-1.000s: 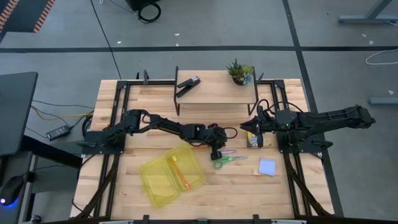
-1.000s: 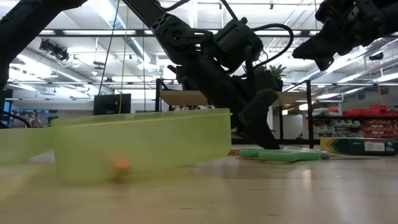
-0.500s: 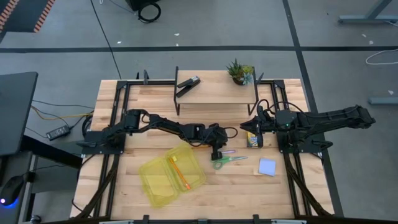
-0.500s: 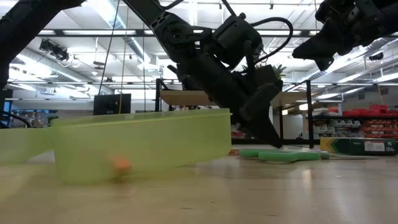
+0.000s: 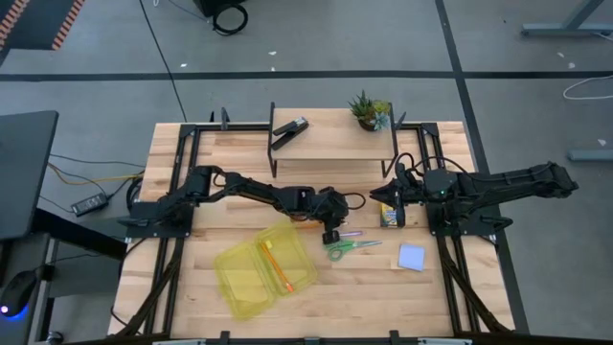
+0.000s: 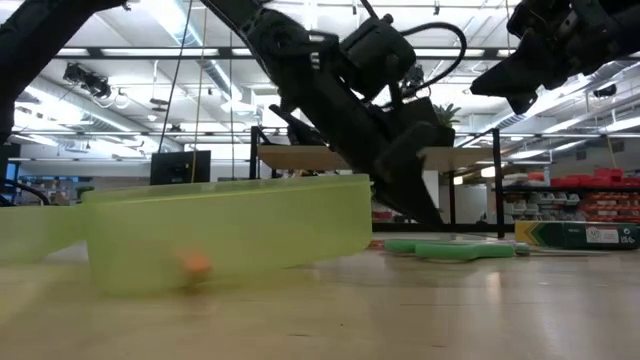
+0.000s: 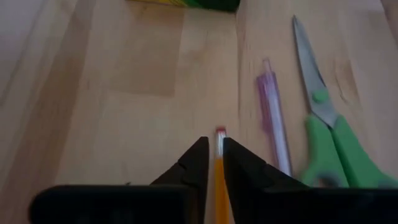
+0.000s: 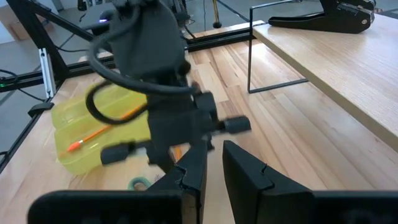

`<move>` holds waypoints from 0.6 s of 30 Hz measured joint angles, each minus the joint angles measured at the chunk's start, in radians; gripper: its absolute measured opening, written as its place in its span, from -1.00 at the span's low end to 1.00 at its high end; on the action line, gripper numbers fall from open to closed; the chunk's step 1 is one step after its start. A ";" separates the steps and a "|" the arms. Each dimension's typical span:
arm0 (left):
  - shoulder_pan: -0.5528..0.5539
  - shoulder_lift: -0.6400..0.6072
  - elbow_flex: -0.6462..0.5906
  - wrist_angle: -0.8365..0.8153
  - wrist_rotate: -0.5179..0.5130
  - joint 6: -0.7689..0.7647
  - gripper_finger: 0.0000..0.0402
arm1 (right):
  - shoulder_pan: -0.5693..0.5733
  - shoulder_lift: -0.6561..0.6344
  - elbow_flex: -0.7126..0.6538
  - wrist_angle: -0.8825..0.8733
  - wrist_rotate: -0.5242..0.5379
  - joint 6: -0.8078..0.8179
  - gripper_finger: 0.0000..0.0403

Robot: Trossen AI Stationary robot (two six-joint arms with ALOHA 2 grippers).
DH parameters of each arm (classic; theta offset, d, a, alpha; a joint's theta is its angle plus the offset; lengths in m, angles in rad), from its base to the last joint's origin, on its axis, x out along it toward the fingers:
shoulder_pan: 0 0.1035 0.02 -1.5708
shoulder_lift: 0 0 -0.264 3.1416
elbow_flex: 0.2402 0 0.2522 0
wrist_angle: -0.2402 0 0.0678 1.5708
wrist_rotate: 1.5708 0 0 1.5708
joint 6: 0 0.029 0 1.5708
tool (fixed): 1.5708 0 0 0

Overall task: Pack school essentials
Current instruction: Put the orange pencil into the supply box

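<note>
Close by to the left gripper's (image 5: 329,233) left, the yellow-green box (image 5: 265,269) was lying open on the table (image 5: 192,297) with one orange pencil (image 5: 276,265) already packed inside, so only a small part of the job looked done. At the left gripper itself, a second pencil (image 7: 219,180) with a pinkish eraser end was lying between the two dark fingers (image 7: 194,163), seen clearly in the left wrist view; it looked loose on the wood, not yet carried to the box.

Just beside that gripper, to its right, the purple pen (image 7: 273,118) and the green-handled scissors (image 7: 329,134) were left on the table, still to be packed. Farther right, the pale blue square notepad (image 5: 412,257) was also left out.

The right gripper (image 5: 387,195) was parked well apart, near the shelf (image 5: 330,149), fingers nearly closed with nothing seen between them. A small green-and-yellow carton (image 5: 391,217) sat just below it; printing was there but couldn't be read. No other writing could be made out.
</note>
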 joint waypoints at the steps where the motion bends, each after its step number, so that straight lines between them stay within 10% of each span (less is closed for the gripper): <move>1: 0.000 -0.014 0.000 -0.034 0.000 0.006 -0.66 | 0.000 0.000 0.000 -0.002 0.000 0.000 -0.70; 18: 0.002 -0.142 0.086 -0.649 0.072 -0.048 -0.39 | 0.000 0.000 0.000 0.028 0.000 -0.014 -0.70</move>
